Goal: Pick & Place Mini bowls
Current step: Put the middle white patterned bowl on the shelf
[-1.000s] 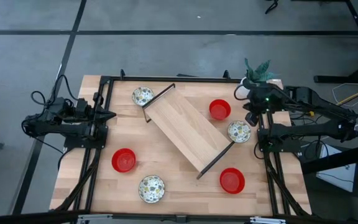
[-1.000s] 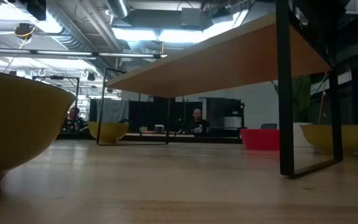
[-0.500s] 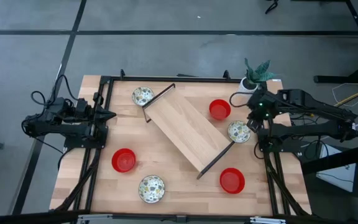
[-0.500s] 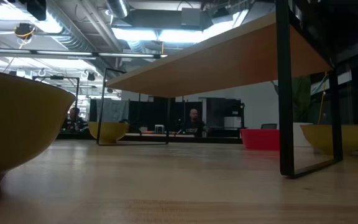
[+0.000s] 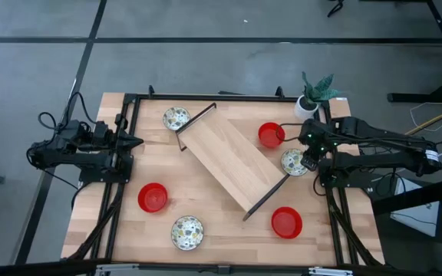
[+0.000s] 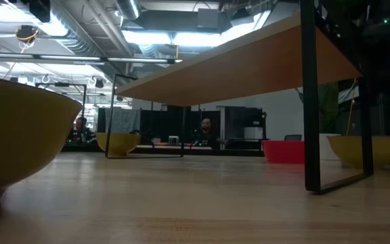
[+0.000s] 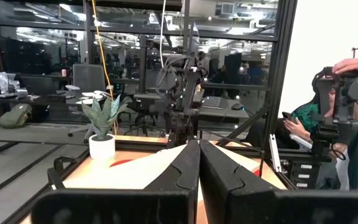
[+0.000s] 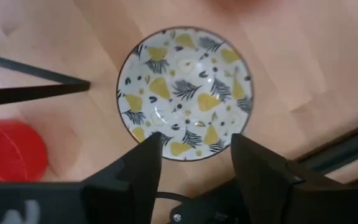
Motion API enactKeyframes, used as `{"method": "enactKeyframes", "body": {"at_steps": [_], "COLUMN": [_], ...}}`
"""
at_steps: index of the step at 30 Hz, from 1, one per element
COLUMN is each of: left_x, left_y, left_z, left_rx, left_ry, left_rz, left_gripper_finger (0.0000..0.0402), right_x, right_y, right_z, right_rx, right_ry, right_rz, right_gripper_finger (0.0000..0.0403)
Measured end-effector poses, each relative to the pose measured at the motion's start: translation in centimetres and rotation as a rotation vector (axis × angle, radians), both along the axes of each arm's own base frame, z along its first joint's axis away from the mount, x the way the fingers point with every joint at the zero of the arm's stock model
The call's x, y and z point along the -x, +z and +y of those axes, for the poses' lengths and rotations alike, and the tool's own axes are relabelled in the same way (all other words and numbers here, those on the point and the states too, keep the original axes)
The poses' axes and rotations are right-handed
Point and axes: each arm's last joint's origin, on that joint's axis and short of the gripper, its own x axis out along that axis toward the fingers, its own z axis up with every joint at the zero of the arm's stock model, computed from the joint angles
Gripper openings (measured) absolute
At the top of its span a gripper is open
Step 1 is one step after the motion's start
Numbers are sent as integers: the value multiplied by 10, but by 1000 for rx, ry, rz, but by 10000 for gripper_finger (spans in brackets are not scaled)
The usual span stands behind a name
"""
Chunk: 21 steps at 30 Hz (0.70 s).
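Note:
Three patterned mini bowls [image 5: 176, 117], [image 5: 295, 162], [image 5: 187, 232] and three red ones [image 5: 271, 135], [image 5: 153, 197], [image 5: 286, 222] rest on their bases on the wooden table. My right gripper [image 5: 308, 158] is open and points down over the patterned bowl at the right [image 8: 185, 93]. Its two fingertips [image 8: 146, 148] stand above that bowl's rim, and I see no touch. My left gripper [image 5: 134, 142] is shut and empty at the table's left side, and it also shows in the left wrist view [image 7: 199, 163].
A wooden shelf on black metal legs [image 5: 232, 161] stands slantwise in the table's middle, one leg [image 8: 33, 93] close to the right patterned bowl. A white pot with a green plant [image 5: 313, 98] stands at the far right. Black frame rails [image 5: 336, 222] run along both sides.
My right gripper has moved from beside the plant pot toward the table's near edge and a little left. It now stands over the right patterned bowl. No bowl has moved.

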Motion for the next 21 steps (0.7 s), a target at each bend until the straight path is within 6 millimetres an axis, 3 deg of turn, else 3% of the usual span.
{"method": "enactKeyframes", "body": {"at_steps": [11,21], "left_x": [0,0], "left_y": [0,0], "left_z": [0,0], "left_rx": [0,0], "left_ry": [0,0], "left_rz": [0,0], "left_gripper_finger": [4,4], "right_x": [-7,-8], "right_y": [-34,-39], "right_z": [-9,-22], "right_rx": [-33,-36], "right_ry": [-50,-137], "right_rz": [90,94], "right_gripper_finger": [201,200]}}
